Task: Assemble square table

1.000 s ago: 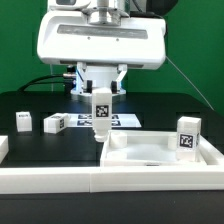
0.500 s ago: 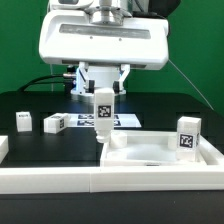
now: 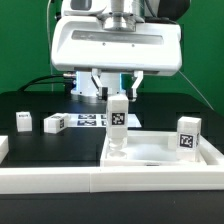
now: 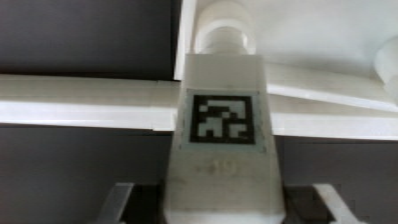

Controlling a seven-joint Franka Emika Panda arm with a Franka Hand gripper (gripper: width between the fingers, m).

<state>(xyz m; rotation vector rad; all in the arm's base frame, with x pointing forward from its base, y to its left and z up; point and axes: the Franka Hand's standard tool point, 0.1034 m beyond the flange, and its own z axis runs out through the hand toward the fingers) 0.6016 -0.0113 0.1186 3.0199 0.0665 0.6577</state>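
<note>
Exterior view shows a matte black table across the lower half of the frame, with a flat green wall behind it and dark cables trailing at the middle left. The arm's broad white body fills the upper centre and hides most of what lies behind it. Below it the gripper is closed on a held leg, a white block that hangs upright with its black-and-white tag facing the camera. The leg's lower end is at the near left corner of the square table top, the white rimmed tray at the lower right. Whether the leg touches the tray is hard to say from this angle. A second leg stands upright at the tray's right side. Two loose leg blocks sit well apart from the tray at the middle left of the frame. The marker board lies flat behind them, partly covered by the held leg. A long white rail runs along the bottom, crossing in front of the tray. In the wrist view the held leg takes up the centre, tag clear, with white tray edges blurred beyond it.
</note>
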